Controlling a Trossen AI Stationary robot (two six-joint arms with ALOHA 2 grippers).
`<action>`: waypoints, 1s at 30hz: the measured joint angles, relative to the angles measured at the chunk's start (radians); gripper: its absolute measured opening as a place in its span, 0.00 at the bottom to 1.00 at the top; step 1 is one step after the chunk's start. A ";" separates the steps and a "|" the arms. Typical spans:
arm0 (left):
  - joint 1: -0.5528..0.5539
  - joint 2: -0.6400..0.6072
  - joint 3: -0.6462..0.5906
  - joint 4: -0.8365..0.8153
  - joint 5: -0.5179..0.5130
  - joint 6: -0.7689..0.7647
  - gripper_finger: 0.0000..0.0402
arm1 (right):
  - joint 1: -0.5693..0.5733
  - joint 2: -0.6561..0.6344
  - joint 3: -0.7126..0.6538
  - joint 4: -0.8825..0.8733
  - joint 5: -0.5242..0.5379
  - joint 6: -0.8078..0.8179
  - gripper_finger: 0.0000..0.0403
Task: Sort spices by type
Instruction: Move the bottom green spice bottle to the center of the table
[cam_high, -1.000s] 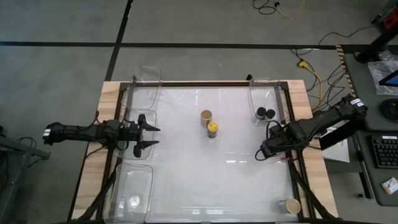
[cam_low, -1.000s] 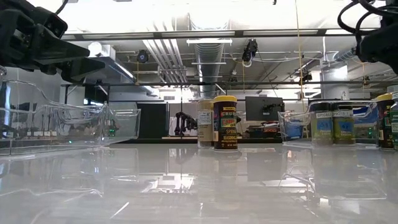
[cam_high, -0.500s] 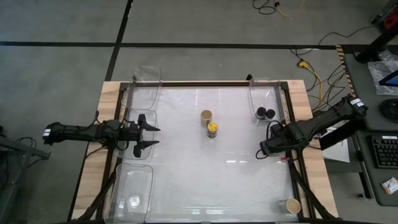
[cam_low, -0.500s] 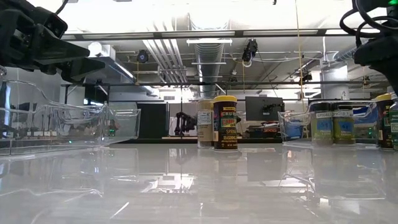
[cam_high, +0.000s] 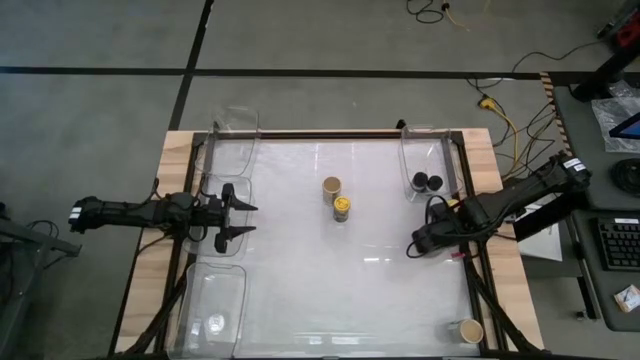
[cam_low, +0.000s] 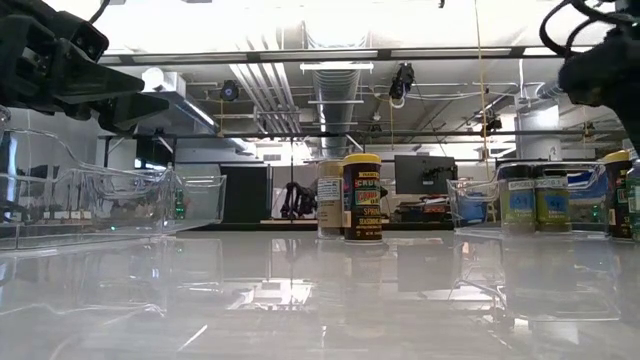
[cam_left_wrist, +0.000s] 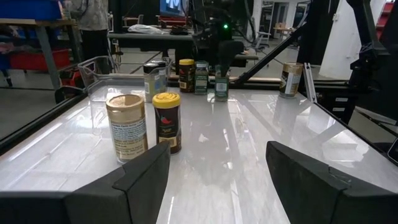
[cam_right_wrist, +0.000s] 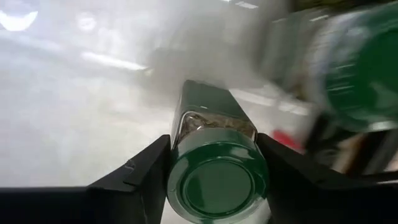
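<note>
My right gripper (cam_high: 418, 245) points down at the table's right edge. It is shut on a green-lidded spice jar (cam_right_wrist: 214, 149) with a square glass body. The high view hides that jar under the gripper. A tan-lidded jar (cam_high: 332, 186) and a yellow-lidded jar (cam_high: 342, 207) stand upright at mid-table. Two black-lidded jars (cam_high: 427, 182) stand in the far right clear bin (cam_high: 425, 150). My left gripper (cam_high: 245, 220) waits open and level at the left edge, holding nothing. My right gripper pinches the jar's round green lid (cam_right_wrist: 180, 180) between its two fingers, one on each side of the rim. The fingers come from above and point down. The jar stands upright below them. Whether its base rests on the table does not show.
A second green-lidded jar (cam_right_wrist: 364, 74) stands close beside the held one. A tan-lidded jar (cam_high: 468, 329) sits at the near right corner. Clear bins stand at the far left (cam_high: 232, 135) and near left (cam_high: 215, 305). Between them lies the glossy white tabletop (cam_high: 330, 290).
My right gripper has tipped a little, and its tip has swung slightly toward the table's left edge.
</note>
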 joint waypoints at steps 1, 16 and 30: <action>0.000 0.000 0.000 0.000 0.000 0.000 0.63 | 0.000 0.001 0.003 0.026 -0.001 -0.001 0.50; 0.000 0.001 0.000 0.000 0.000 0.000 0.63 | -0.019 0.394 0.356 0.264 0.118 -0.326 0.51; 0.000 0.002 0.000 0.000 0.000 0.000 0.63 | -0.186 0.737 0.821 0.075 0.143 -0.753 0.52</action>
